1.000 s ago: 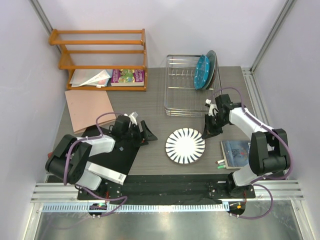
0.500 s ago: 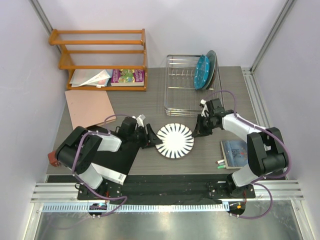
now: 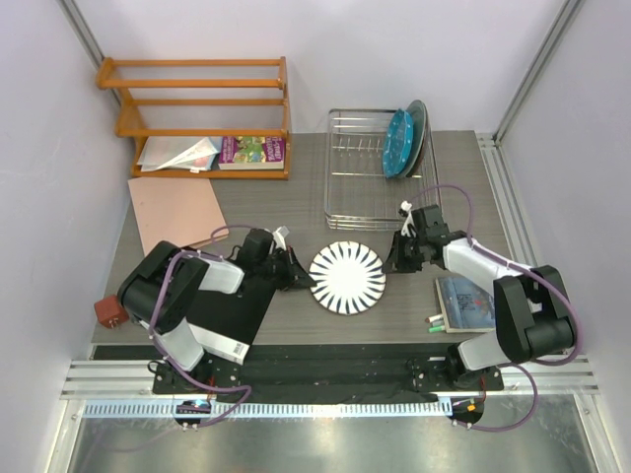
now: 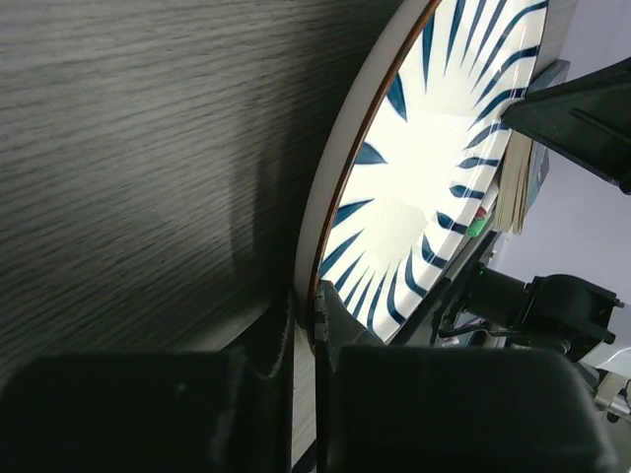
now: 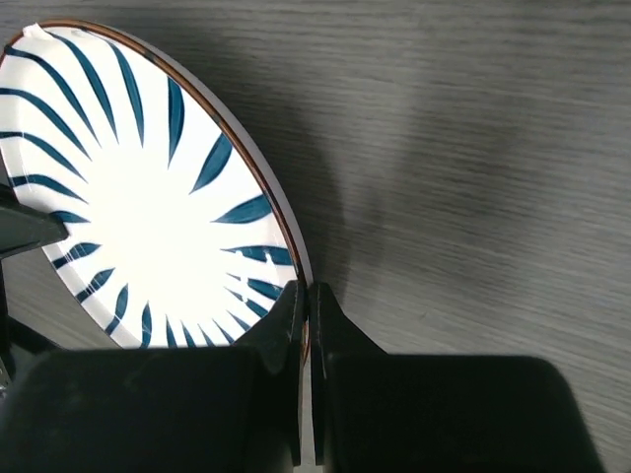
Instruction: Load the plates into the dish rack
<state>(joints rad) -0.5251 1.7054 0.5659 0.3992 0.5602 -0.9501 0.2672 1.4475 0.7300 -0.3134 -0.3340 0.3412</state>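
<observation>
The white plate with dark radial stripes (image 3: 347,278) lies on the table in front of the dish rack (image 3: 360,187). My left gripper (image 3: 300,279) is shut on its left rim, seen up close as the plate (image 4: 434,168) pinched at the left gripper (image 4: 315,315). My right gripper (image 3: 395,263) is shut on the opposite rim; the right wrist view shows the plate (image 5: 148,197) edge between the right gripper (image 5: 308,296) fingers. A blue dotted plate (image 3: 398,143) stands in the rack's right end, with a darker plate (image 3: 419,128) behind it.
An orange wooden shelf (image 3: 197,99) with books (image 3: 252,151) stands at the back left, a pink board (image 3: 177,214) in front of it. A black mat (image 3: 222,310) lies under the left arm. A booklet (image 3: 465,301) and markers (image 3: 434,320) lie at right. A brown block (image 3: 108,312) sits far left.
The right gripper slid the striped plate a little to the left. The left gripper moved right to the plate's left rim and shut on it.
</observation>
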